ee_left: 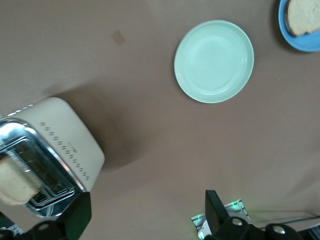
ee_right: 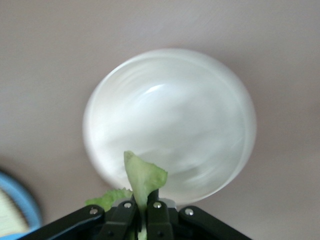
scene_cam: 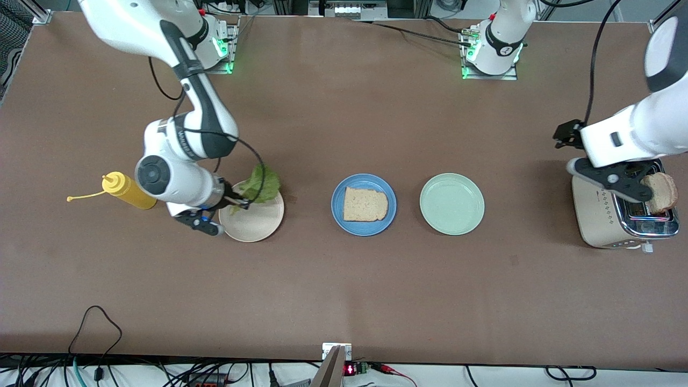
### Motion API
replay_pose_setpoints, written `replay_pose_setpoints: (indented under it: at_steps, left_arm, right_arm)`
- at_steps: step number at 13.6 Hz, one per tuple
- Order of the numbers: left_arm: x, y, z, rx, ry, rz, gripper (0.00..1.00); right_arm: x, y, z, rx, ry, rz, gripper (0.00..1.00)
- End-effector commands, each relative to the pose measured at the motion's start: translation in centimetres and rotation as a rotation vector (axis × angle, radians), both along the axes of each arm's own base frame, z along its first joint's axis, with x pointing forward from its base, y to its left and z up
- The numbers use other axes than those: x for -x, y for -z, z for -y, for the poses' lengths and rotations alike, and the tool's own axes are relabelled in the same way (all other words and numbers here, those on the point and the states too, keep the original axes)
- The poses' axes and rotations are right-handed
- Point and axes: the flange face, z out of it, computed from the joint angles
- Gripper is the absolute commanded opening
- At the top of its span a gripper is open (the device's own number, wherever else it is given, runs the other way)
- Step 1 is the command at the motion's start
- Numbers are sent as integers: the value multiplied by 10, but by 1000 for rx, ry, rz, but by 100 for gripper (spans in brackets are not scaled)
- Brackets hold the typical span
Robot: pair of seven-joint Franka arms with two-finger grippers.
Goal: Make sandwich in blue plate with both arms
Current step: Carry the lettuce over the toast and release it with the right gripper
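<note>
Lettuce leaf [ee_right: 144, 176] between right fingers [ee_right: 159, 216]

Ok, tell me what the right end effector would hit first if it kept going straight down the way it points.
Probably the beige plate: the right end effector, shut on the lettuce leaf, points down at it. Depth is unclear.

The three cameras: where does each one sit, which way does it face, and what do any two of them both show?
Front view: high across the table, facing the bases; shows both arms, the right gripper shut on the lettuce leaf over the beige plate, the left gripper open over the toaster.
Left wrist view: looks down past its own fingers at the toaster, the pale green plate, the blue plate.
Right wrist view: looks down over its shut gripper at the beige plate.
Shared: all three show the blue plate.
</note>
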Motion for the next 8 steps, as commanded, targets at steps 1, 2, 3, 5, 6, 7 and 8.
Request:
replay_pose_setpoints:
  at_steps: [1,2,3,5,6,7,8]
  left_arm:
    - [3,-9,-25,14,-82,23,100]
    - [11,-10,-33,36,-127,78,100]
    - [18,-5,-41,39,-175,141,100]
    - [49,1,-45,36,-211,191,100]
    - [54,-2,-39,31,-202,200,100]
    - [56,0,-36,26,-195,176,100]
    - [57,0,-35,22,-192,168,100]
  right_arm:
    - [-1,6,-58,-39,157,-40,0]
    - [-2,14,-72,-40,225,-56,0]
    - [-2,18,-92,-49,272,-44,0]
    - [2,35,-126,-67,360,-22,0]
    - [6,43,-141,-83,400,-12,0]
    - [8,47,-155,-115,440,1,0]
    - [5,50,-160,-145,483,9,0]
